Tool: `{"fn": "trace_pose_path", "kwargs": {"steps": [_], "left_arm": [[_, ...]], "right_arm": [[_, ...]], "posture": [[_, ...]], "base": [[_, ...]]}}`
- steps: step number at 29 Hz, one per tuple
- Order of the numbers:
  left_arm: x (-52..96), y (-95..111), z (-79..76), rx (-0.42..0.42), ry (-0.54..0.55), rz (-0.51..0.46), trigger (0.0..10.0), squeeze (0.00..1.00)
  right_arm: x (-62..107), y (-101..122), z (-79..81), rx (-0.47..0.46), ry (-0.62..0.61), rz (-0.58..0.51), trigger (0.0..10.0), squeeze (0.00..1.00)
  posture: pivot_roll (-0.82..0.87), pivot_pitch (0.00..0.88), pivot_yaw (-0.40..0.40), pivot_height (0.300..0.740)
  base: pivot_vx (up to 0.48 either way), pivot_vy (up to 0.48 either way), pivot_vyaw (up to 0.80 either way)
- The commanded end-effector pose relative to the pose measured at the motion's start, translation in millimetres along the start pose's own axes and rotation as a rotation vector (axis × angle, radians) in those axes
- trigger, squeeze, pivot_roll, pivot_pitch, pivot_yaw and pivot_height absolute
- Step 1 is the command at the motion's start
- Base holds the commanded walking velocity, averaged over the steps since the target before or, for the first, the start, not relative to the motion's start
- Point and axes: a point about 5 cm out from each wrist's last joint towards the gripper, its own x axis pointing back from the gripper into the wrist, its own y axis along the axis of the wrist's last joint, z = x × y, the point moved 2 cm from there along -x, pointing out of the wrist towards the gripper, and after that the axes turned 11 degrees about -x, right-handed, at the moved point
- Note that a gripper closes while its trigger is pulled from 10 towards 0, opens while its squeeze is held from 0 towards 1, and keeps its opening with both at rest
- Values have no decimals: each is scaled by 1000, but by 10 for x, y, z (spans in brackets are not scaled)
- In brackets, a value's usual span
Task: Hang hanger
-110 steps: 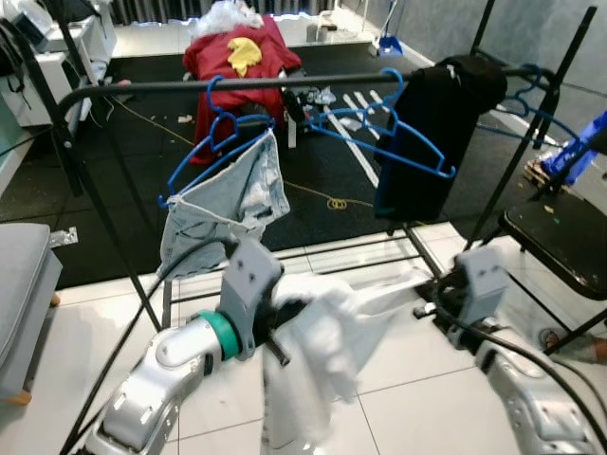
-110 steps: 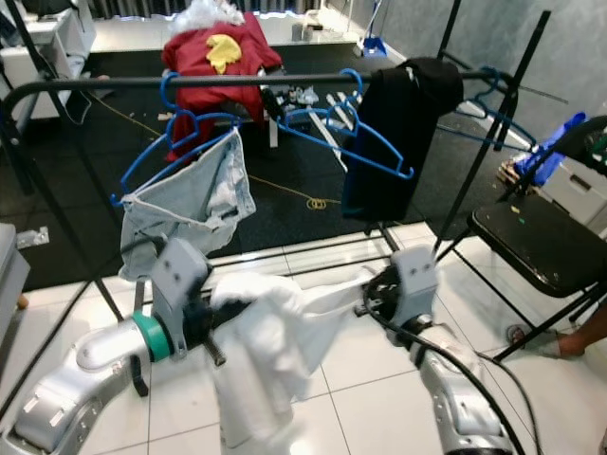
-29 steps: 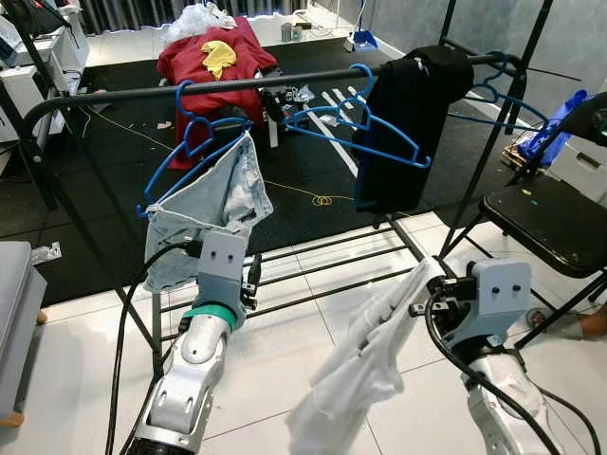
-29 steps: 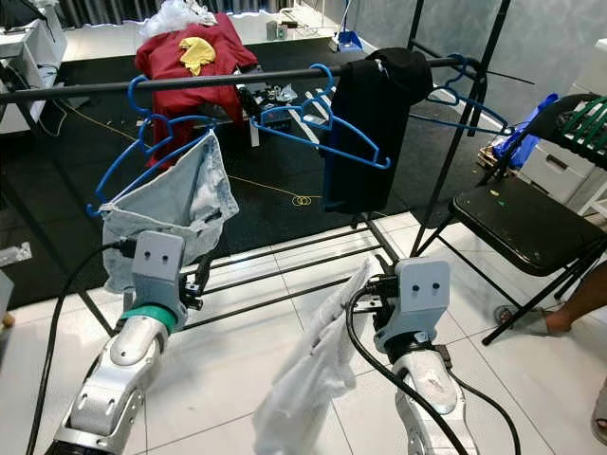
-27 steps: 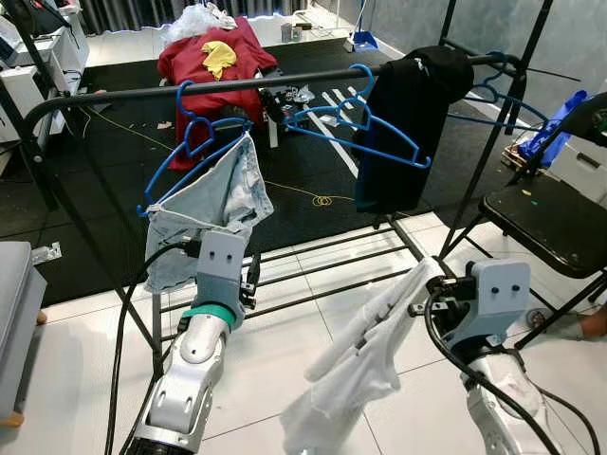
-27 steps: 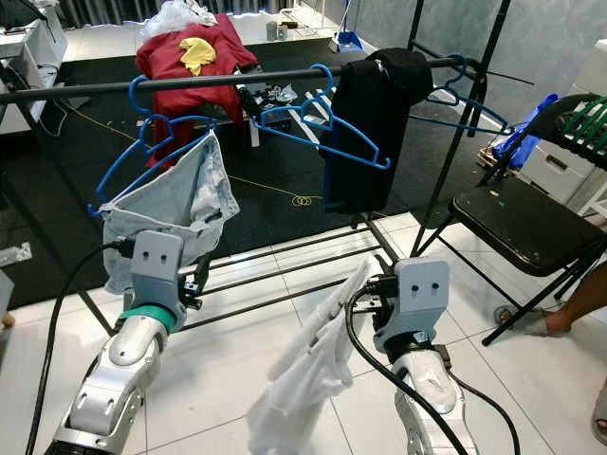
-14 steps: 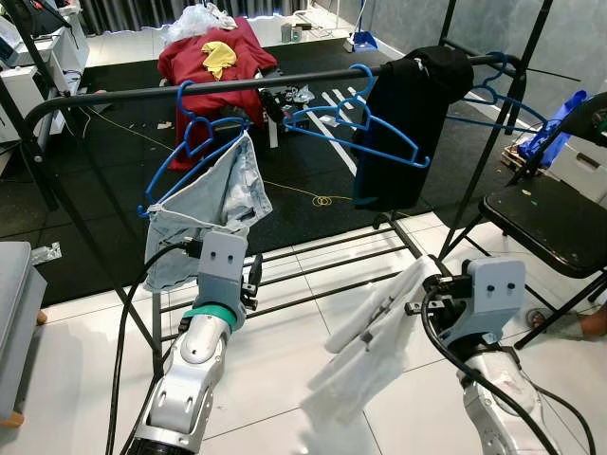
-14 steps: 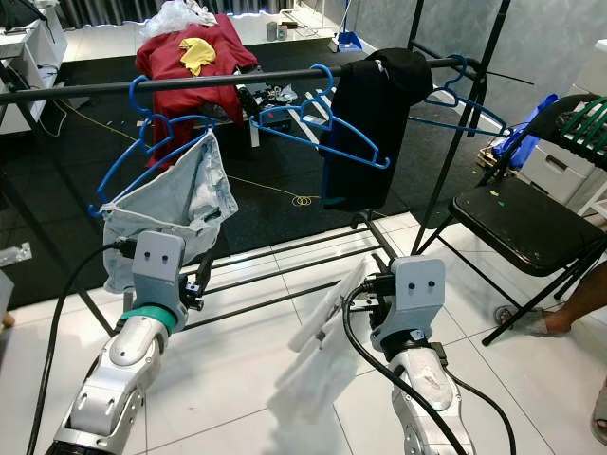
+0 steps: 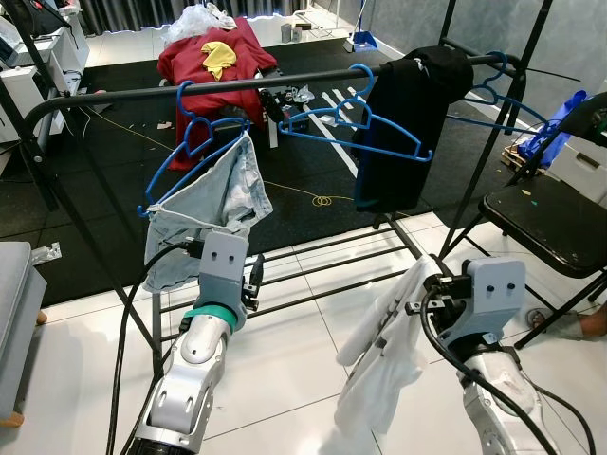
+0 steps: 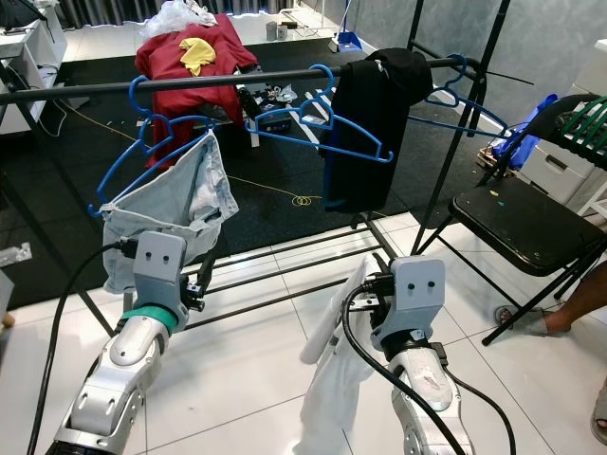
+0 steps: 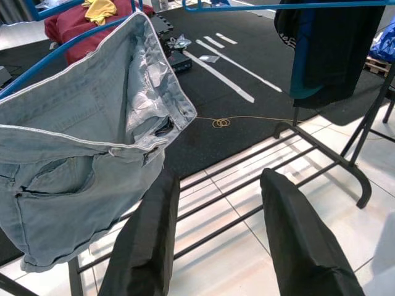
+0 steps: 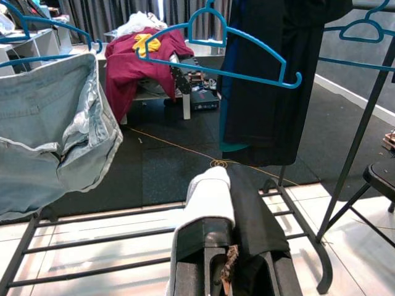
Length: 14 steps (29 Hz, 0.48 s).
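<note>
Right hand (image 10: 365,289) grips one white garment (image 9: 384,360), left hand (image 9: 252,282) open, two garments on the rail (image 9: 285,81)

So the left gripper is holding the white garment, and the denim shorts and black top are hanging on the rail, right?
Not quite: the right gripper holds the white garment, as the right eye view shows. The left gripper is open and holds nothing. The denim shorts and the black top do hang on the rail.
</note>
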Motion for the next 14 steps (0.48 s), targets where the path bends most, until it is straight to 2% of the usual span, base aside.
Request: {"fn": "trace_pose_path", "kwargs": {"steps": [1, 14], "left_arm": [[18, -74, -7, 5, -6, 28, 10000, 0], [26, -82, 1, -18, -21, 27, 10000, 0]], "right_arm": [[7, 0, 18, -11, 5, -14, 10000, 0], [-6, -19, 36, -24, 10, -12, 10000, 0]], "posture": [[-249, 103, 85, 740], [-238, 104, 84, 740]], "base": [[0, 0, 0], [0, 0, 0]]}}
